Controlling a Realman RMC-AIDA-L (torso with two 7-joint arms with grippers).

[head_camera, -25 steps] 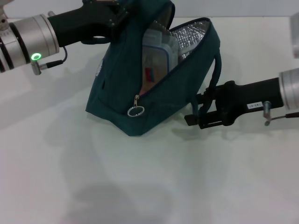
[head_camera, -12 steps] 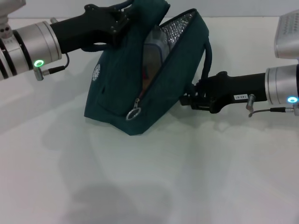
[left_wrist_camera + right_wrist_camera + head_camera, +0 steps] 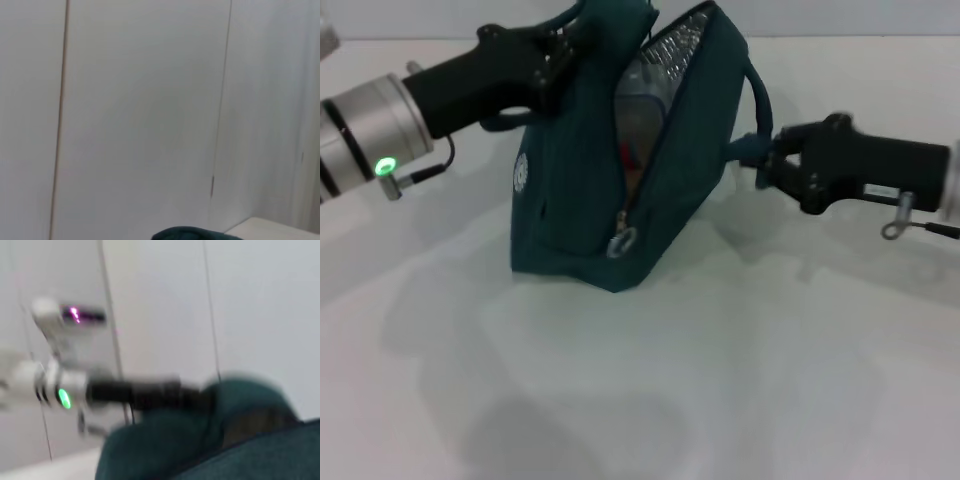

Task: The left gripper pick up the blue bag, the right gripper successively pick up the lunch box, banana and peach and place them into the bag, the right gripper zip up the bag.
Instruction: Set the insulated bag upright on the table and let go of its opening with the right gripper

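Blue bag (image 3: 590, 200) stands tilted on the white table (image 3: 720, 380), mouth partly unzipped, foil lining and lunch box (image 3: 640, 115) visible inside. Left gripper (image 3: 560, 45) clamped on the bag's top edge. Right gripper (image 3: 770, 160) pinches the rope handle (image 3: 755, 110) at the bag's right side.

Left hand (image 3: 555, 50) grips the blue bag (image 3: 580, 200); right hand (image 3: 772, 165) holds its handle.

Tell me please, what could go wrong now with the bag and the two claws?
The blue bag is still unzipped, tilted, with the lunch box showing; it might slide out. The right claw pulls one handle while the left claw holds the top, so the bag may twist or tip on the table.
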